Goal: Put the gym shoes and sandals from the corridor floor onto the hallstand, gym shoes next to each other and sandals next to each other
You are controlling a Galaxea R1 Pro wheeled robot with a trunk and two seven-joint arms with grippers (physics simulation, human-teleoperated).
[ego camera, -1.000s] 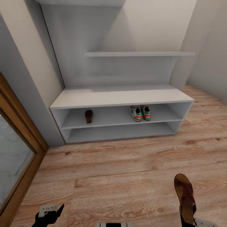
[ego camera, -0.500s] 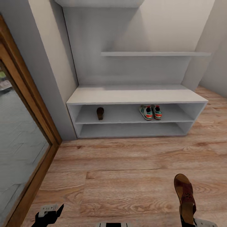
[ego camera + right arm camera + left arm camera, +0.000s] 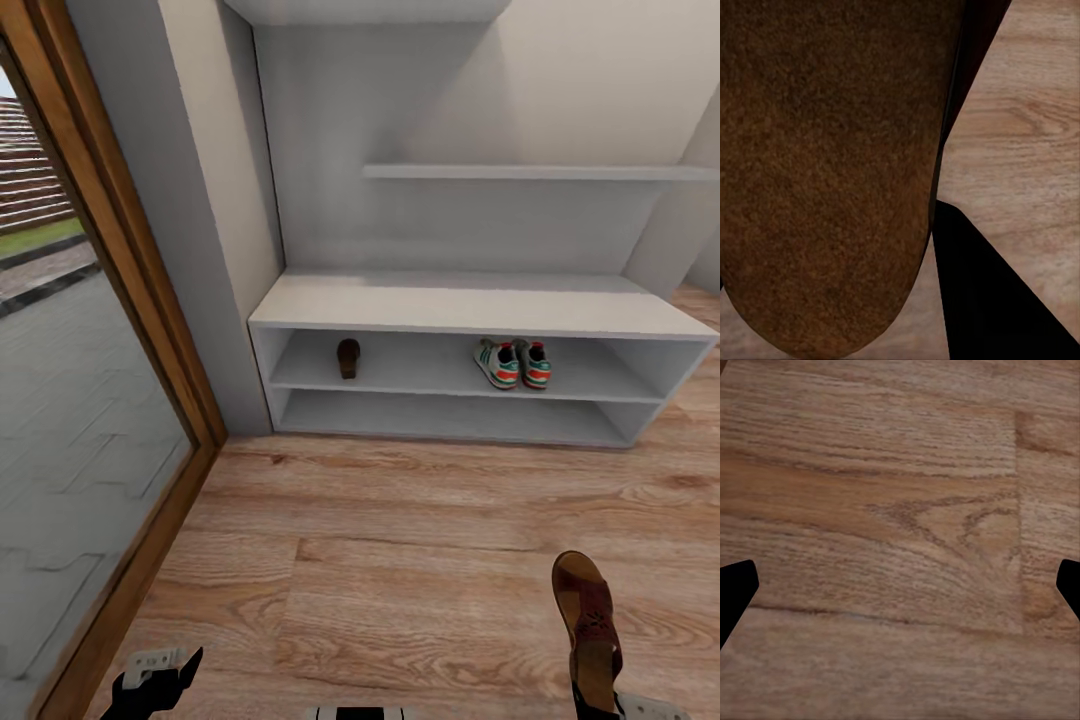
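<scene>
Hallstand (image 3: 470, 305) at 12 o'clock. Upper tier: two gym shoes (image 3: 512, 364) side by side, one sandal (image 3: 348, 357) well apart toward 11. Second sandal (image 3: 590, 625) at 4 o'clock, clamped by right gripper (image 3: 600, 700) above corridor floor (image 3: 400, 560). Left gripper (image 3: 160, 680), 7 o'clock: fingers spread wide, empty.

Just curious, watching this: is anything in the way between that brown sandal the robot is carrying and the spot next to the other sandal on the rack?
Nothing visible. Bare wood floor lies between the held sandal and the hallstand; the shelf around the shelved sandal is free.
</scene>
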